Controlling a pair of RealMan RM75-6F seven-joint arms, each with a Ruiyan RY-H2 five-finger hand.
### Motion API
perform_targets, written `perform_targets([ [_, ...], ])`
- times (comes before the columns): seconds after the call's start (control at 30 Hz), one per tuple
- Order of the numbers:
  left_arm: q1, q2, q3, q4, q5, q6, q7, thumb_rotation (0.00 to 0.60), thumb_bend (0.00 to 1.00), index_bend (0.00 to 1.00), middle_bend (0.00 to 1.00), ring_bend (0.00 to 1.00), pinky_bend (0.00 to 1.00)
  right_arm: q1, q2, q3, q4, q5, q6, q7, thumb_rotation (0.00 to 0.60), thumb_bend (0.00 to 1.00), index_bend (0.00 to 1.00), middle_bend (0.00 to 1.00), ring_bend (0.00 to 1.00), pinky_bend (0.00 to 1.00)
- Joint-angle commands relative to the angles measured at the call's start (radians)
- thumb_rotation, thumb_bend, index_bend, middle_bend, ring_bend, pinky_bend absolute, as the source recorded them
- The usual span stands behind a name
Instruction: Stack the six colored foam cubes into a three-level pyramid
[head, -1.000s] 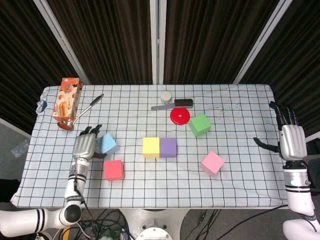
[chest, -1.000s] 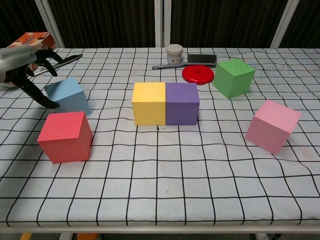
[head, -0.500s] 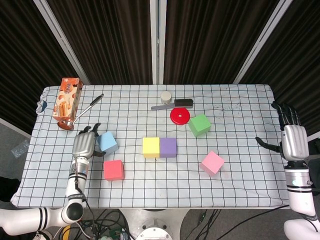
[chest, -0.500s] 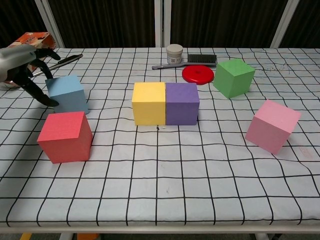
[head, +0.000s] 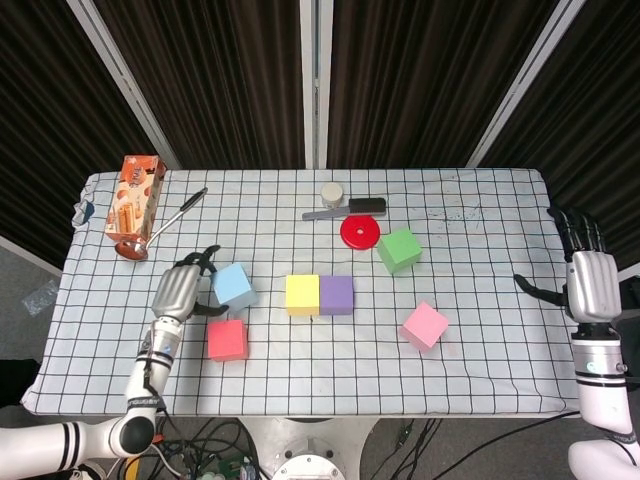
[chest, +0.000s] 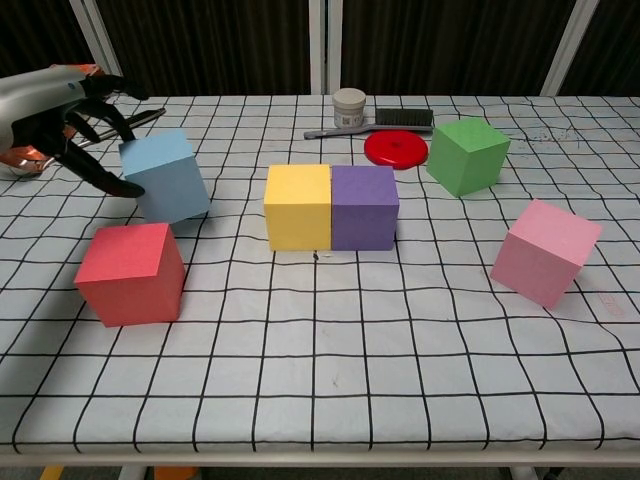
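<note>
My left hand (chest: 70, 110) grips the blue cube (chest: 166, 177), tilted, left of the yellow cube (chest: 297, 206). My right hand (head: 588, 285) hangs open, far right. A loose, off-centre hold could let it twist free.

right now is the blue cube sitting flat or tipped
Tipped. In the chest view the blue cube leans left with its top face slanted, held in the left robot hand. Whether it is clear of the table cannot be told.
</note>
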Motion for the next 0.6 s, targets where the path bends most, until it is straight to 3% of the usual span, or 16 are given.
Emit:
perform_targets([
  [0.03,0.002,0.015,0.041,0.022,0.152,-0.079,-0.111,0.6,0.18,0.11,0.41,0.15,0.23,-0.004,0.003,0.001,-0.003,0.005,0.0,0.0,0.6,0.06,0.0,0.14,0.0,0.0],
  [0.3,-0.041,-0.051,0.073,0.182,0.303,-0.163,-0.219,0.6,0.18,0.11,0.41,0.15,0.23,-0.015,0.011,0.001,-0.008,0.018,-0.001,0.0,0.6,0.06,0.0,0.14,0.0,0.0],
  [0.6,-0.05,-0.1,0.061,0.301,0.348,-0.145,-0.264,0.6,0.18,0.11,0.41,0.15,0.23,-0.019,0.015,0.0,0.002,0.013,-0.004,0.016,0.6,0.06,0.0,0.14,0.0,0.0],
])
